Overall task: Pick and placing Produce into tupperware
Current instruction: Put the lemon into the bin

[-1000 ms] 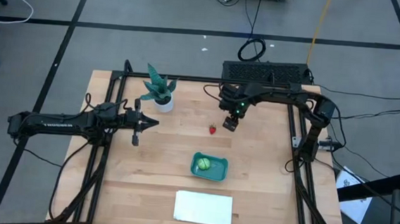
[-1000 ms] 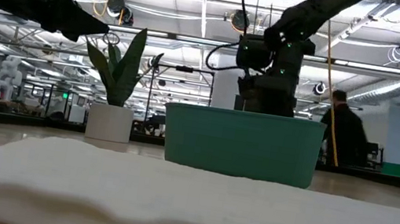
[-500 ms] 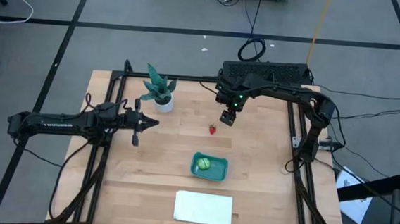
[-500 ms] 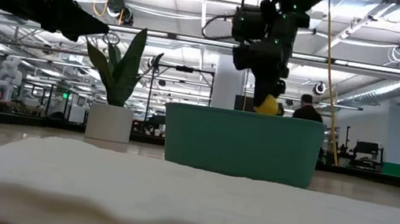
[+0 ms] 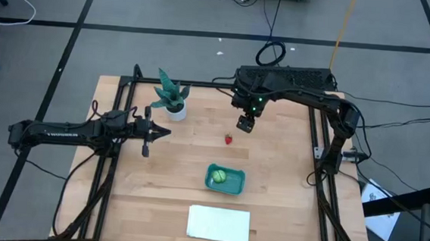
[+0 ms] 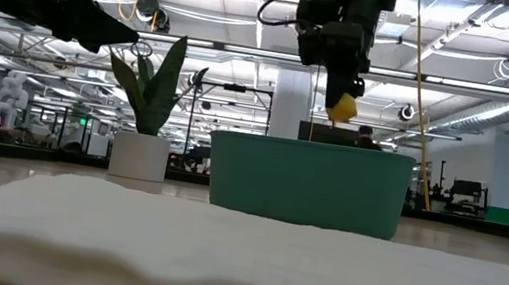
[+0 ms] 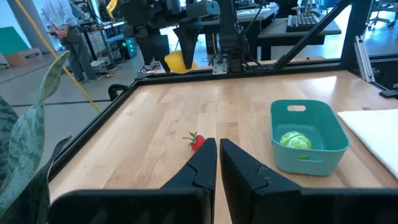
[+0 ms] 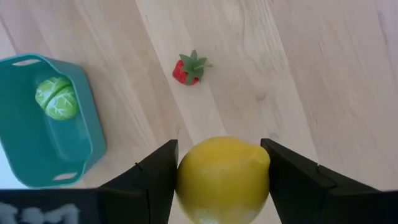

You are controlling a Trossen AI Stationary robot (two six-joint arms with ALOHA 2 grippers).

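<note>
The right end effector (image 5: 246, 123) is gripping the lemon (image 8: 222, 178) above the bench's far edge, fingers pointing down; carrying it well clear over the strawberry (image 5: 229, 139) and releasing low inside the teal container (image 5: 227, 180), beside the green piece (image 5: 217, 176), looks the surest way. The left end effector (image 5: 147, 132), fingers nearly together, is waiting level by the left edge

In your low view the teal tupperware (image 6: 307, 183) wall hides its contents, and the strawberry; the white cloth (image 6: 217, 258) blurs the foreground.
</note>
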